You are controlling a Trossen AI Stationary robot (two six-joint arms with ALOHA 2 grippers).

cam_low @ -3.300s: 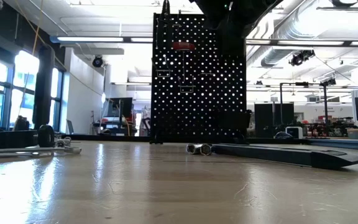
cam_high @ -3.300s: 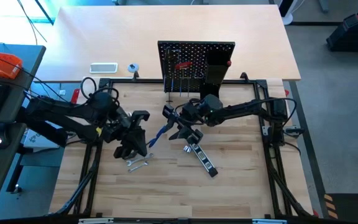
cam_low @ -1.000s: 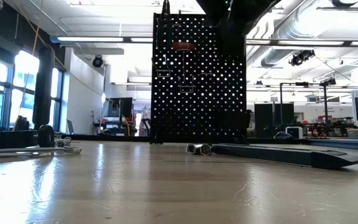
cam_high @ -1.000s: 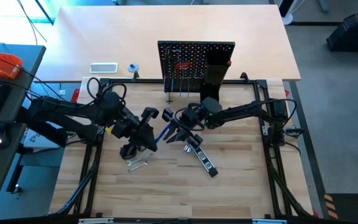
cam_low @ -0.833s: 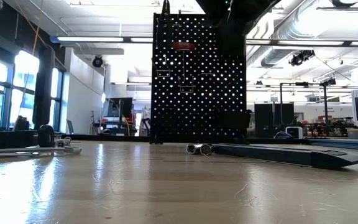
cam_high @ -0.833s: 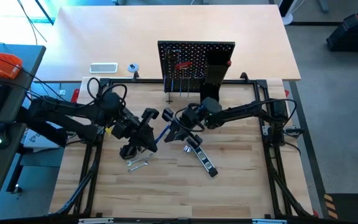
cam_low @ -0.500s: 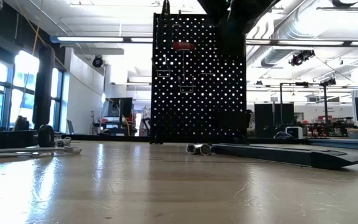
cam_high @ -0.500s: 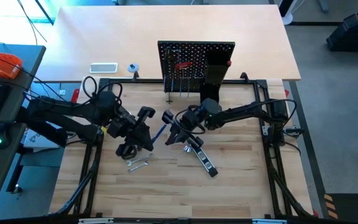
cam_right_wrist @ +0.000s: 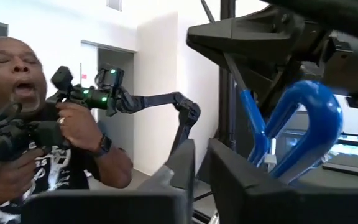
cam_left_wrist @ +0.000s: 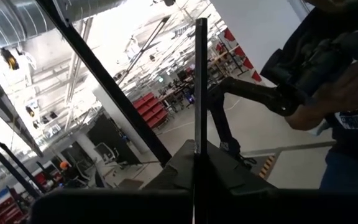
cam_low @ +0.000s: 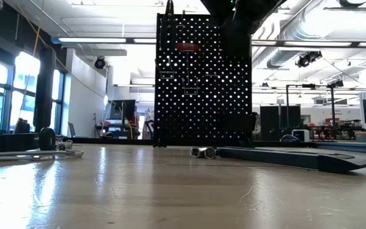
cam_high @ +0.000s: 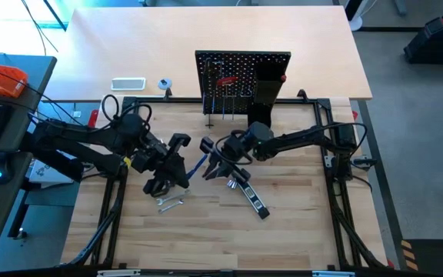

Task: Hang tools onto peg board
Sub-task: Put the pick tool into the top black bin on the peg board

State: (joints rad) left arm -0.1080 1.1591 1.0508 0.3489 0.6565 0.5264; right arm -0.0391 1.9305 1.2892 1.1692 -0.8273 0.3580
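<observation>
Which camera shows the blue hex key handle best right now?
The right wrist view: the blue hex key handle fills it close up. The high view shows only a small blue sliver between the grippers; the low and left wrist views show no blue.

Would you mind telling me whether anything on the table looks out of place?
Yes: two silver wrenches and a black-and-silver bar lie loose on the table, not on the peg board. The blue T-handle hex key sits between both claws.

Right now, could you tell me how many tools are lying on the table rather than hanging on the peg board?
3 that I can see: two wrenches near the table's front left, and a bar right of them. Others may be hidden under the arms.
</observation>
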